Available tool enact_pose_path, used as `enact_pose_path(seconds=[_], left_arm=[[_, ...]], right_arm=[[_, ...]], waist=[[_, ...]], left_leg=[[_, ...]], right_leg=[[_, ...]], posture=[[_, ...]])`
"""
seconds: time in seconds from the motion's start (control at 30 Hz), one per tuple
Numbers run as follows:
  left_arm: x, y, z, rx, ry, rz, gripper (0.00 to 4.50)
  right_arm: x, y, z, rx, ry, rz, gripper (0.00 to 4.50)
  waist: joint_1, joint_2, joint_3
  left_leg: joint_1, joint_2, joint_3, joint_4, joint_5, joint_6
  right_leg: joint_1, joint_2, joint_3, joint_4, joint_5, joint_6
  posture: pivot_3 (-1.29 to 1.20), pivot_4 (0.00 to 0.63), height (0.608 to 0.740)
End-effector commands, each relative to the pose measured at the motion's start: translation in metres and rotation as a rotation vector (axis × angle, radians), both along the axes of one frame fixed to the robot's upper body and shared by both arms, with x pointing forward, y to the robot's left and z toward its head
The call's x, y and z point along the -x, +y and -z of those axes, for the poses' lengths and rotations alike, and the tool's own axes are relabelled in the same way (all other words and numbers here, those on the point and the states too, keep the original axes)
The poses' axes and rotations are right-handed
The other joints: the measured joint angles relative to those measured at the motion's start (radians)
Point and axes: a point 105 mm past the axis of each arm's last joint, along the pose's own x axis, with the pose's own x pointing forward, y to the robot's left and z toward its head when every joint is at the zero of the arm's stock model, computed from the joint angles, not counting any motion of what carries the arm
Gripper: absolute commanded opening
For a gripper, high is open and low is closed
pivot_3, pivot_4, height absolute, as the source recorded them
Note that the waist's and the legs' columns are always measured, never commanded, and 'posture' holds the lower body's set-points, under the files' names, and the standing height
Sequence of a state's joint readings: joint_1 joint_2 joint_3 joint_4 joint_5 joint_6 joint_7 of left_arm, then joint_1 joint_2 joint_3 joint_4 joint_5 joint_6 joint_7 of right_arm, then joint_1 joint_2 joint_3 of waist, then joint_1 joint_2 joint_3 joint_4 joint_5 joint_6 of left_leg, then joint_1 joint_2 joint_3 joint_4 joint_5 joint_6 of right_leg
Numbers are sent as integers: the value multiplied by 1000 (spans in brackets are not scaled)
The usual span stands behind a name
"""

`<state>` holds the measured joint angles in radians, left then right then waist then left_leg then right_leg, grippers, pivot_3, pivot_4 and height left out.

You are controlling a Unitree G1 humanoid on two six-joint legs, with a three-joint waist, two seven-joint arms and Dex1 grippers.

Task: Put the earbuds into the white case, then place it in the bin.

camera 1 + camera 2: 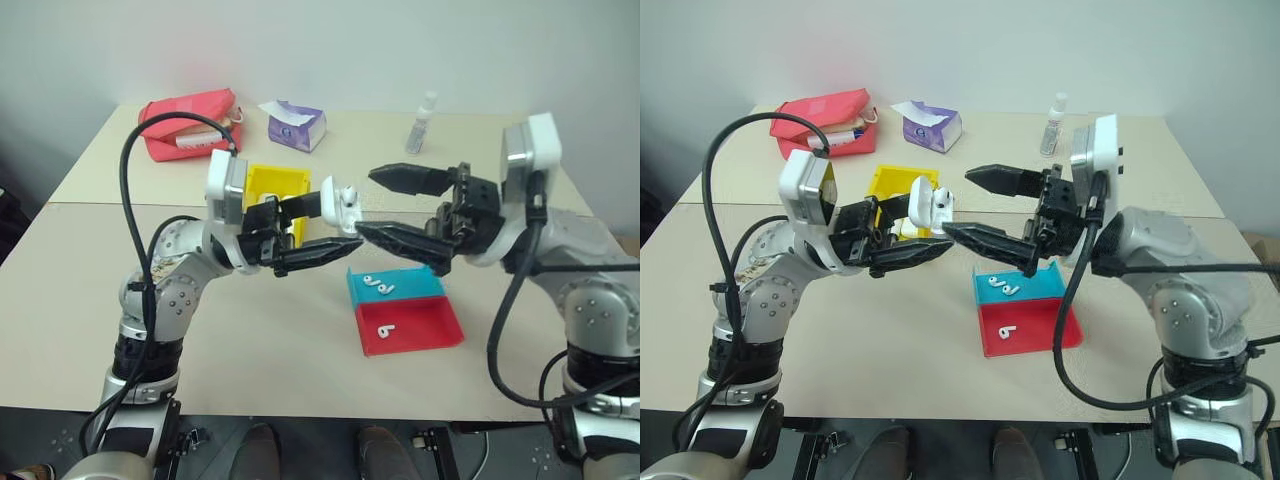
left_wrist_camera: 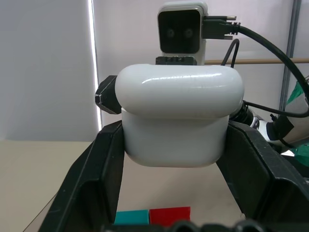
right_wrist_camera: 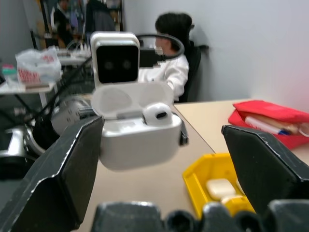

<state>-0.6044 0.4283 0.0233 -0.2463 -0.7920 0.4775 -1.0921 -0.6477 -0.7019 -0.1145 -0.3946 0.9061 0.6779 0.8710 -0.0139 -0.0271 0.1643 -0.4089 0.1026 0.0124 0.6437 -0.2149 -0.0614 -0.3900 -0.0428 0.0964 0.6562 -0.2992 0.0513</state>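
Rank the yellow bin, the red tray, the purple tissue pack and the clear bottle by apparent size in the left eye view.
1. red tray
2. yellow bin, partly hidden by the left gripper, so its place against the tray is unsure
3. purple tissue pack
4. clear bottle

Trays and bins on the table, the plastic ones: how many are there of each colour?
Yellow bin: 1
Teal tray: 1
Red tray: 1
Total: 3
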Motion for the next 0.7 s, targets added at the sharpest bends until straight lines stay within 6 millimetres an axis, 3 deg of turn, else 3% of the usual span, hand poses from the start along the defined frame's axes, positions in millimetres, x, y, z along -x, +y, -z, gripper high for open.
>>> enact_pose_path(seconds=[0.03, 0.23, 0.33, 0.53, 0.7], left_arm=[[6, 6, -8, 22, -60, -9, 2776], [6, 15, -1, 18, -54, -57, 2776], [7, 17, 3, 20, -55, -74, 2776], [7, 24, 2, 23, -68, -111, 2776], [8, 28, -2, 12, -76, -142, 2776]], right_arm=[[-5, -7, 0, 104, -58, -25, 4471], [-53, -14, 40, 596, -145, 55, 4471], [-70, -12, 55, 819, -240, 6, 3877], [-78, -18, 82, 1148, -369, -260, 1836], [-86, -18, 96, 1264, -450, -372, 1836]], waist=[[0, 0, 0], [-8, 1, 1], [-6, 1, 1], [1, 2, 1], [-1, 2, 1]], left_leg=[[0, 0, 0, 0, 0, 0], [1, 0, 1, 0, 0, 0], [1, 0, 1, 0, 0, 0], [-1, 0, 1, 0, 0, 0], [-1, 0, 1, 0, 0, 0]], right_leg=[[0, 0, 0, 0, 0, 0], [0, 0, 0, 0, 0, 0], [-1, 0, 0, 0, 0, 0], [-2, 0, 0, -2, 0, 0], [-2, 0, 0, -3, 0, 0]], posture=[[0, 150, 740], [0, 150, 740], [0, 150, 740], [0, 150, 740], [0, 150, 740]])
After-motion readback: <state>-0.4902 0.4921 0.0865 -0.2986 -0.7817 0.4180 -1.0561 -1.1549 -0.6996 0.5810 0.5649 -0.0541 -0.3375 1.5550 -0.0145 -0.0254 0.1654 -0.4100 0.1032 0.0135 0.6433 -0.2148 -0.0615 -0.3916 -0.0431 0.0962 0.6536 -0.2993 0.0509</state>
